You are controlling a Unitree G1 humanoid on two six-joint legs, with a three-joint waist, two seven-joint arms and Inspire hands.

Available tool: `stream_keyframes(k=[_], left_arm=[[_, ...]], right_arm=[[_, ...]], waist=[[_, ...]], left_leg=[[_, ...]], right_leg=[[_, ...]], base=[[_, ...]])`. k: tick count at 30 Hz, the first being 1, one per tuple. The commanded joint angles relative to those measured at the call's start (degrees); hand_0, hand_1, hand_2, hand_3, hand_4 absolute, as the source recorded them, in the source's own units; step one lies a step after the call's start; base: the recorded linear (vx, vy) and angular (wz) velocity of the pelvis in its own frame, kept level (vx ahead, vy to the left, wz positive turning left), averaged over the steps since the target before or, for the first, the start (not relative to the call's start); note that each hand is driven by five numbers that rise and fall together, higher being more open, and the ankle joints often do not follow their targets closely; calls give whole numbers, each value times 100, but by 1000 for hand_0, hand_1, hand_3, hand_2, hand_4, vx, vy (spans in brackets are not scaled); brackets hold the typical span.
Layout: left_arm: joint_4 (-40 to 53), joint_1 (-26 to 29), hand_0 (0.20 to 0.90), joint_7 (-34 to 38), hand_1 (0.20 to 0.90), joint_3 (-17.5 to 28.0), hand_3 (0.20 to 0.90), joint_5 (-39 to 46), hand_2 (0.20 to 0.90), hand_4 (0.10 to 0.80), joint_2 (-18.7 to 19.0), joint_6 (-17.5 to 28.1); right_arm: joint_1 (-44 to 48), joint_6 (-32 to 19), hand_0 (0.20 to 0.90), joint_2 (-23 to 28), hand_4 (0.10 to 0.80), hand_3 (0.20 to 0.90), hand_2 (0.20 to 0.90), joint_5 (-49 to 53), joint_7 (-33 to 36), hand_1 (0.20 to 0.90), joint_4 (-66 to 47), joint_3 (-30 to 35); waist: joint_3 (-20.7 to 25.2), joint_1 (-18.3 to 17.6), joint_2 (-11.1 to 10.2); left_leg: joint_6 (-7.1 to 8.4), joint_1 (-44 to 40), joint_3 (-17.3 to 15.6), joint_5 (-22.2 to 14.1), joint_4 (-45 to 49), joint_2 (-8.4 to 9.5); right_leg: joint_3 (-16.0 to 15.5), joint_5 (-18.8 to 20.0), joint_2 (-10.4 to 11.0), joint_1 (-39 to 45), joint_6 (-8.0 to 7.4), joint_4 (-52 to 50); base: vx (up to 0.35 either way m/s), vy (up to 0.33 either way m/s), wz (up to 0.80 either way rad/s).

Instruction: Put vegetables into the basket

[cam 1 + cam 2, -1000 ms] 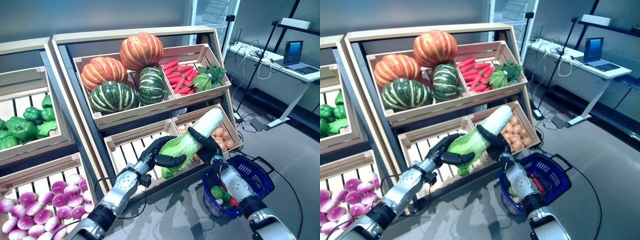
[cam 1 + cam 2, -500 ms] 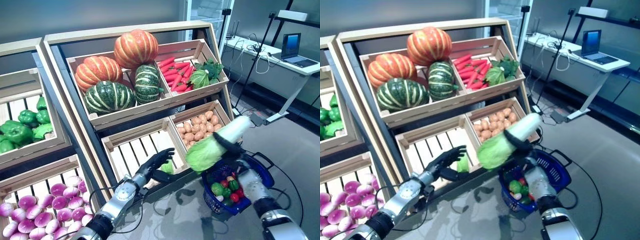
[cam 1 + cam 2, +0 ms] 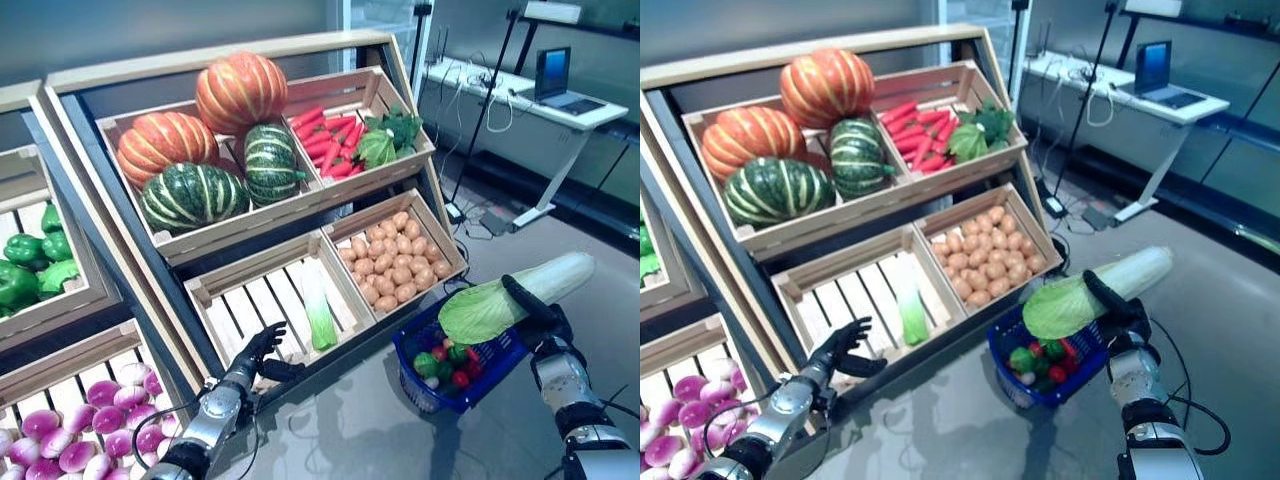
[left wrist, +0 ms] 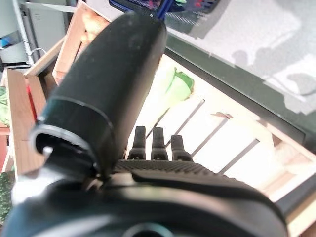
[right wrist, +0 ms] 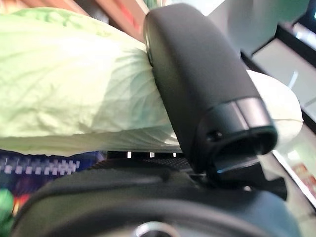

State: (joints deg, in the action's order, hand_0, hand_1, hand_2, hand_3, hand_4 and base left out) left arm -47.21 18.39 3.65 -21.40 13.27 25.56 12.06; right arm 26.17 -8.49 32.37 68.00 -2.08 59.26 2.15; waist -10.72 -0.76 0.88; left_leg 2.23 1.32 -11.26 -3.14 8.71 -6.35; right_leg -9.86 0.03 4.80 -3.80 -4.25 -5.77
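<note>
My right hand (image 3: 537, 318) is shut on a long napa cabbage (image 3: 515, 297), green at the leafy end and white at the stalk, held level just above the blue basket (image 3: 497, 355). The right wrist view shows the thumb (image 5: 207, 94) curled over the cabbage (image 5: 74, 98). The basket stands on the floor with small green and red vegetables (image 3: 440, 362) inside. My left hand (image 3: 256, 355) hovers open at the front edge of the lower slatted crate (image 3: 262, 290), holding nothing. A second small cabbage (image 3: 318, 318) lies in that crate.
The wooden stand holds pumpkins (image 3: 205, 140), carrots (image 3: 328, 140) with greens, and potatoes (image 3: 392, 258). Green peppers (image 3: 30, 270) and purple onions (image 3: 70, 430) fill crates at the left. A desk with a laptop (image 3: 555, 75) stands at the back right.
My right hand carried the cabbage away from the crate to above the basket. My left hand let go of it and dropped back to the crate's front edge. The camera view shifted.
</note>
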Motion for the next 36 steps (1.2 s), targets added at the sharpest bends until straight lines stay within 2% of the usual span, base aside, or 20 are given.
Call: stream_keyframes(k=[1, 4, 7, 9, 12, 14, 21, 22, 23, 24, 29, 33, 36], left_arm=[[111, 1216, 900, 526, 900, -23, 900, 146, 900, 800, 426, 803], [282, 1428, 900, 683, 900, -134, 900, 87, 900, 800, 556, 966], [479, 1730, 900, 830, 900, -335, 900, -124, 900, 800, 773, 1124], [489, 1973, 900, 870, 900, -446, 900, -68, 900, 800, 869, 1132], [480, 2437, 900, 1057, 900, -593, 900, 139, 900, 800, 920, 1197], [491, 2621, 900, 1035, 900, -557, 900, 562, 900, 800, 937, 1221], [700, 2935, 900, 270, 900, -121, 900, 2271, 900, 800, 751, 1262], [741, 3009, 900, 43, 900, -91, 900, 2685, 900, 800, 722, 1261], [804, 3036, 900, -102, 900, -32, 900, 2919, 900, 800, 693, 1222], [913, 3115, 900, -293, 900, 42, 900, 3211, 900, 800, 639, 1148], [1178, 3382, 900, -568, 900, 64, 900, 3784, 900, 800, 535, 1095], [1228, 3824, 900, -379, 900, -7, 900, 3863, 900, 800, 501, 1075], [1107, 4205, 900, -152, 900, -119, 900, 3767, 900, 800, 531, 1033]], right_arm=[[1009, -906, 300, 555, 400, 300, 300, 263, 81, 300, 148, 401], [1272, -549, 300, 696, 400, 300, 300, 496, -5, 300, 328, 322], [1661, -138, 300, 921, 400, 300, 300, 435, 311, 300, 653, 158], [1907, -48, 300, 1020, 400, 300, 300, 453, 450, 300, 857, 94], [2373, -175, 300, 1089, 400, 300, 300, 471, 569, 300, 1105, -9], [2688, -158, 300, 1149, 400, 300, 300, 467, 626, 300, 1187, -118], [3301, -303, 302, 1064, 402, 302, 302, 84, 903, 302, 1128, -388], [3394, -275, 604, 1073, 602, 604, 604, -12, 956, 604, 1129, -432], [3476, -269, 808, 1098, 739, 808, 808, -19, 960, 808, 1123, -478], [3599, -290, 900, 1090, 800, 900, 900, -63, 954, 900, 1106, -538], [3915, -240, 900, 1106, 800, 900, 900, -323, 1115, 900, 1089, -766], [4208, 169, 900, 1165, 800, 900, 900, -566, 1708, 900, 1233, -969], [4356, 369, 900, 1227, 800, 900, 900, -532, 1732, 900, 1355, -1076]], waist=[[-539, -23, -114], [-849, 21, -88], [-1090, 78, -19], [-1164, 90, 2], [-1346, 100, 73], [-1425, 112, 136], [-1566, 126, 240], [-1580, 125, 250], [-1598, 128, 261], [-1618, 124, 272], [-1626, 110, 278], [-1601, 80, 243], [-1602, 46, 208]], left_leg=[[-305, 886, 47, -1263, 1992, -168], [-345, 1547, 254, -1499, 2700, -169], [-353, 2338, 379, -1754, 3486, -103], [-387, 2706, 392, -1887, 3859, -59], [-432, 3313, 430, -2083, 4485, 4], [-426, 3644, 469, -2191, 4821, 29], [-408, 4347, 512, -2451, 5535, 29], [-396, 4439, 517, -2471, 5614, 26], [-405, 4492, 514, -2490, 5668, 21], [-410, 4600, 516, -2523, 5762, 19], [-388, 4817, 517, -2554, 5901, 0], [-388, 4876, 489, -2534, 5867, -58], [-399, 4874, 467, -2528, 5853, -110]], right_leg=[[110, -1079, 317, -587, 348, -1820], [127, -1304, 438, -1186, 414, -2595], [120, -1591, 600, -1975, 454, -3542], [156, -1742, 723, -2392, 457, -4059], [211, -1945, 901, -3042, 474, -4768], [248, -2056, 991, -3408, 483, -5133], [333, -2296, 1141, -4189, 512, -5868], [347, -2313, 1150, -4282, 515, -5938], [357, -2330, 1161, -4344, 526, -5991], [375, -2361, 1166, -4462, 533, -6083], [403, -2367, 1163, -4703, 522, -6208], [383, -2337, 1105, -4763, 519, -6159], [372, -2323, 1062, -4754, 529, -6123]], base=[[-272, -78, 12], [-166, -74, 11], [-158, -57, 15], [-95, -33, 15], [-98, -23, 26], [-70, 13, 26], [-18, 9, 5], [0, 0, 0], [-7, 9, 3], [-9, 8, 4], [7, 7, 2], [35, 19, 0], [39, 8, -6]])
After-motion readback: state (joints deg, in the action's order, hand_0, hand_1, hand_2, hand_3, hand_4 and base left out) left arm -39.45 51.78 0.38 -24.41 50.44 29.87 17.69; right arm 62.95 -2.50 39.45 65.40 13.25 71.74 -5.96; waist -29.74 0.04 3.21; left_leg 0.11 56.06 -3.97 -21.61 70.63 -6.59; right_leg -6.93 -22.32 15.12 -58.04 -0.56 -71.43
